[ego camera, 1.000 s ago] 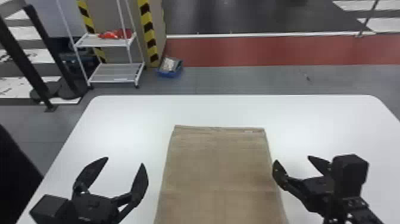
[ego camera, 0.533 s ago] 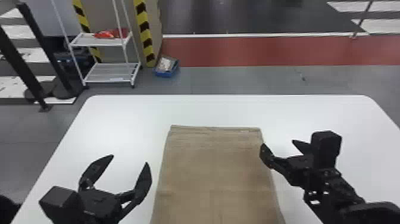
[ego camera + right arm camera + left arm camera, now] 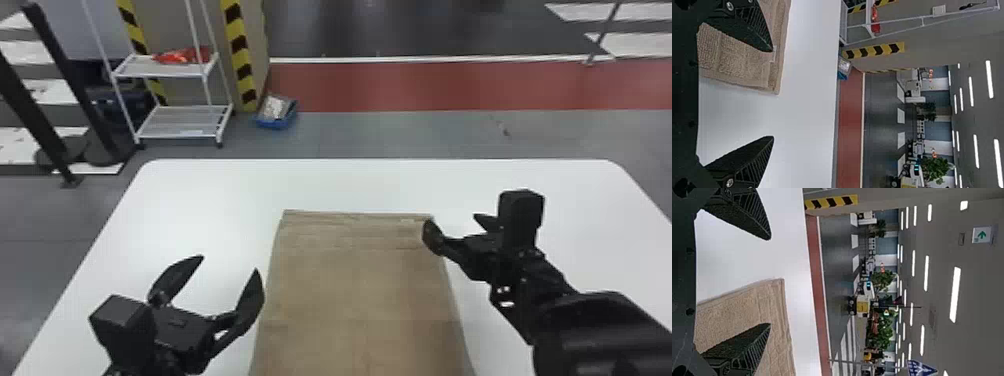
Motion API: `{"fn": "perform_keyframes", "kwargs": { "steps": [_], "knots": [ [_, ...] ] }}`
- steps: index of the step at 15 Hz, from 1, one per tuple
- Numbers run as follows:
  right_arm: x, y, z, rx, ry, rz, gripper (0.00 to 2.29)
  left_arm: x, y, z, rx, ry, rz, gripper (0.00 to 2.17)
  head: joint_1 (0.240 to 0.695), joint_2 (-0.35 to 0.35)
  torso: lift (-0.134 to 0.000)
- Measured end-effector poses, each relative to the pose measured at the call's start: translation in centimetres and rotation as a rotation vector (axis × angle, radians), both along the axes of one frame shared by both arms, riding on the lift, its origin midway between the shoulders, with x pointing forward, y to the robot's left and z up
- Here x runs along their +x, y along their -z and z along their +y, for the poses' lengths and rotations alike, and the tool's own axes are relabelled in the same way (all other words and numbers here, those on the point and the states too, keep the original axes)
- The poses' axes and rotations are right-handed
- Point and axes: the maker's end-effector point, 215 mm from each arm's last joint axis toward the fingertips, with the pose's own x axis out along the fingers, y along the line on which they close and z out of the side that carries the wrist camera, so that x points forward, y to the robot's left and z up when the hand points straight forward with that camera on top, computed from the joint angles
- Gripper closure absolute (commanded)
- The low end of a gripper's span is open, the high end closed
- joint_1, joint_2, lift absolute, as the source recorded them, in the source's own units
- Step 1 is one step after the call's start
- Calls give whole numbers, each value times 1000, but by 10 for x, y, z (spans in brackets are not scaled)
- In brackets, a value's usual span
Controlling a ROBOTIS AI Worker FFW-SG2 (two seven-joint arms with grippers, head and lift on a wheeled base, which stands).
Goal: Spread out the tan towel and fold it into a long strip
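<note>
Looks flat and mostly smooth, as a tan towel [image 3: 360,295] laid mid-table [image 3: 210,210], with ribbed terry, layered edges at the far end and a pale label [image 3: 773,56] near the far right corner. Has left tool [image 3: 229,264] beside it, right tool [image 3: 451,219] astride its right edge, both spread apart.

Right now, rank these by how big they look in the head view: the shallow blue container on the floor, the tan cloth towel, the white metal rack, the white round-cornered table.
1. White table
2. Tan towel
3. White rack
4. Blue container, clearly the smallest
</note>
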Motion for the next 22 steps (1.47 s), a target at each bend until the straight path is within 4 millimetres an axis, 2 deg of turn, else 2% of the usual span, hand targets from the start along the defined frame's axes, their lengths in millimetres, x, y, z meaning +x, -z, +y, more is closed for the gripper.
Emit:
{"fn": "perform_keyframes", "kwargs": {
  "steps": [3, 5, 9, 11, 14, 17, 18, 22],
  "knots": [
    [11, 9, 13, 3, -45, 9, 97, 9, 7, -3, -4, 7, 15, 90, 695, 48, -119],
    [15, 16, 14, 3, -51, 19, 124, 17, 12, -9, -9, 18, 27, 90, 695, 45, -119],
    [15, 34, 16, 5, -76, 48, 221, 31, 23, -26, -12, 45, 53, 90, 695, 31, -119],
    [14, 39, 18, 9, -89, 51, 340, 35, 26, -30, -13, 51, 65, 90, 695, 26, -119],
    [13, 44, 20, 13, -98, 61, 502, 40, 28, -38, -14, 63, 71, 90, 695, 20, -119],
    [12, 45, 22, 15, -106, 62, 535, 44, 32, -43, -12, 71, 80, 93, 695, 17, -119],
    [12, 45, 23, 15, -107, 62, 660, 45, 34, -45, -13, 74, 84, 93, 695, 16, -119],
    [15, 41, 22, 16, -105, 55, 684, 48, 34, -51, -12, 83, 83, 93, 695, 9, -119]
  ]
}}
